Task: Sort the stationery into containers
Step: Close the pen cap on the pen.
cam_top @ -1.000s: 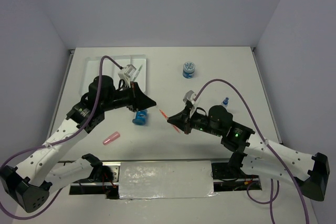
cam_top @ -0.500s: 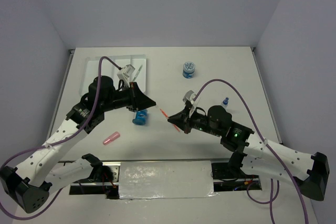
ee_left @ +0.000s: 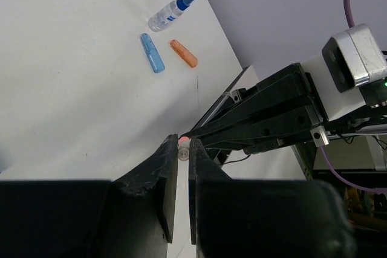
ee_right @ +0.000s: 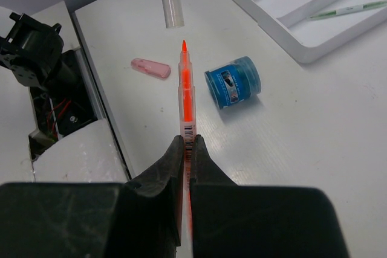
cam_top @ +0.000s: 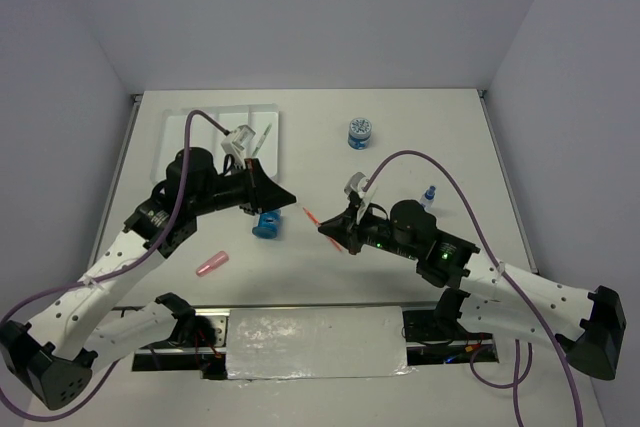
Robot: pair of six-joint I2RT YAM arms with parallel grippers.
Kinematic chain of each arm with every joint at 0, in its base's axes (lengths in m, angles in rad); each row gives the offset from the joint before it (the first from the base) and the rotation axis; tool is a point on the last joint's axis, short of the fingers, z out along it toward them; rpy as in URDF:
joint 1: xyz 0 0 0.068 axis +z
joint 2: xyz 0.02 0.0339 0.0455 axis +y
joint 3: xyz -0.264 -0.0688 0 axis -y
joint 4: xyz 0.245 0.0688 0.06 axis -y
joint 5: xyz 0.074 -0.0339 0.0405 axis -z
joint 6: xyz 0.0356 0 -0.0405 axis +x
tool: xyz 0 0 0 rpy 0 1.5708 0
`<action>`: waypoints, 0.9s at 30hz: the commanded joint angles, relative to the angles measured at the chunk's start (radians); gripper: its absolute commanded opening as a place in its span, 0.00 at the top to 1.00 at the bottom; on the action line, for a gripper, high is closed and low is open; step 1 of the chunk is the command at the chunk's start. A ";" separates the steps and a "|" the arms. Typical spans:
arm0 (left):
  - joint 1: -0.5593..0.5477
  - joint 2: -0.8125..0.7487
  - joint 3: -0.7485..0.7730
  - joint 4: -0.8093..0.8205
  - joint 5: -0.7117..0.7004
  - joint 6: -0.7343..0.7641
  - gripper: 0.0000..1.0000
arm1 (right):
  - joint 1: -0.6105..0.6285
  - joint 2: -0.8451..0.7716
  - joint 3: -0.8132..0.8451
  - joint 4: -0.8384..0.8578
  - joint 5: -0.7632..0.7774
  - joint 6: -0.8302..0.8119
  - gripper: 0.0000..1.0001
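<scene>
Above the white desk [cam_top: 420,137], the right gripper [ee_right: 186,143] clamps the thin orange pen [ee_right: 186,89] and the left gripper [ee_left: 183,144] clamps a clear cap [ee_right: 172,10] near its tip.

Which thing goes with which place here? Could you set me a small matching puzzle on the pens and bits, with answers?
Things:
1 orange pen
2 clear cap
3 green pen
4 blue tub

Places:
A in the white tray
B on the table, outside the tray
C in the right gripper
D in the left gripper

Pairs: 1-C, 2-D, 3-A, 4-B.
</scene>
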 commanded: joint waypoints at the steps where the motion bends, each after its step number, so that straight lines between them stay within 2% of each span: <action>1: 0.005 -0.020 -0.015 0.053 0.022 -0.004 1.00 | 0.006 -0.005 0.019 0.043 -0.006 -0.019 1.00; 10: 0.005 -0.014 -0.051 0.135 0.084 -0.035 1.00 | 0.006 0.021 0.039 0.054 0.000 -0.022 1.00; 18: 0.005 -0.018 -0.043 0.120 0.073 -0.024 1.00 | 0.006 0.023 0.041 0.065 -0.001 -0.021 1.00; 27: 0.005 -0.012 -0.028 0.077 -0.001 -0.003 1.00 | 0.005 -0.009 0.031 0.042 -0.013 -0.018 1.00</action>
